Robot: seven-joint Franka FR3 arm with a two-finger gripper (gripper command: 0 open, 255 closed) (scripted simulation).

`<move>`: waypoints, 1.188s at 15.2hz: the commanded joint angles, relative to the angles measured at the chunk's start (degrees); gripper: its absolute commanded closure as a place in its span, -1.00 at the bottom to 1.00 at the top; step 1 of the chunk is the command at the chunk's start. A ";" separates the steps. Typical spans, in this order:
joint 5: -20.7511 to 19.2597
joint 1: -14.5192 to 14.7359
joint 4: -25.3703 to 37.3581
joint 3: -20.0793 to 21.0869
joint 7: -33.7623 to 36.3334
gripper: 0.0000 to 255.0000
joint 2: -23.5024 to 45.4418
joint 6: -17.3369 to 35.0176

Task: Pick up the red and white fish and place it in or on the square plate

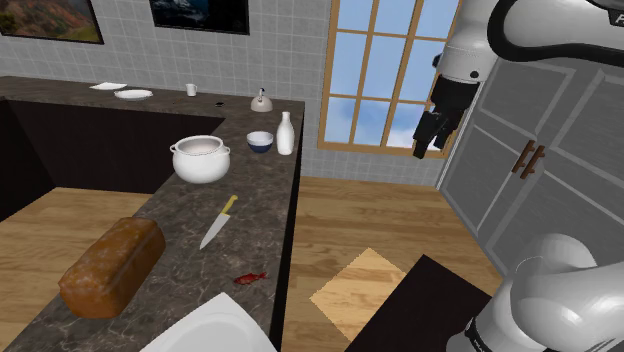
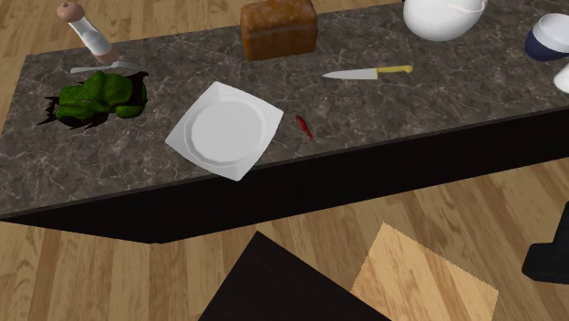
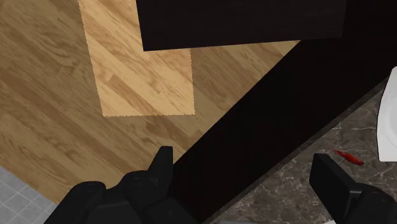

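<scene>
Dark veined stone counter [image 2: 383, 109], glossy white plate [image 2: 224, 129], crusty brown loaf [image 1: 112, 265], wood-plank floor [image 1: 360, 220].

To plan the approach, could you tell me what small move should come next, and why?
Probably swing the open gripper over the dark marbled counter toward the small red fish: it hangs high above the wooden floor, holding nothing.

In the second exterior view, the fish [image 2: 305, 128] lies on the counter [image 2: 438, 91] just right of the square plate [image 2: 225, 129], near the front edge. The knife [image 2: 365, 73] lies behind it, the loaf [image 2: 278, 27] farther back, and a leafy vegetable [image 2: 96, 98] left of the plate.
</scene>
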 commanded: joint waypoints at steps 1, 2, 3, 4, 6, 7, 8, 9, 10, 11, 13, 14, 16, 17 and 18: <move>0.00 0.00 0.00 0.00 0.00 -1.00 0.00 0.00; 0.05 0.57 -0.84 -0.06 -0.83 -1.00 1.01 1.88; 0.10 1.14 -1.62 -0.12 -1.66 -1.00 2.09 3.75; 0.15 1.71 -2.33 -0.17 -2.49 -1.00 3.23 5.62; 0.30 2.83 -3.56 -0.22 -4.18 -1.00 5.68 9.34; 0.38 3.40 -4.07 -0.25 -5.01 -1.00 6.99 11.18; 0.47 3.96 -4.52 -0.26 -5.86 -1.00 8.35 13.01; 0.57 4.52 -4.91 -0.25 -6.70 -1.00 9.77 14.82; 0.67 5.08 -5.23 -0.25 -7.55 -1.00 11.23 16.62; 0.78 5.65 -5.48 -0.23 -8.39 -1.00 12.74 18.40; 1.04 6.75 -5.81 -0.16 -10.10 -1.00 15.88 21.89; 1.18 7.29 -5.87 -0.10 -10.96 -1.00 17.52 23.60; 1.48 8.38 -5.83 0.05 -12.67 -1.00 20.88 26.93; 1.64 8.91 -5.71 0.15 -13.53 -1.00 22.60 28.56; 1.80 9.44 -5.54 0.26 -14.39 -1.00 24.36 30.14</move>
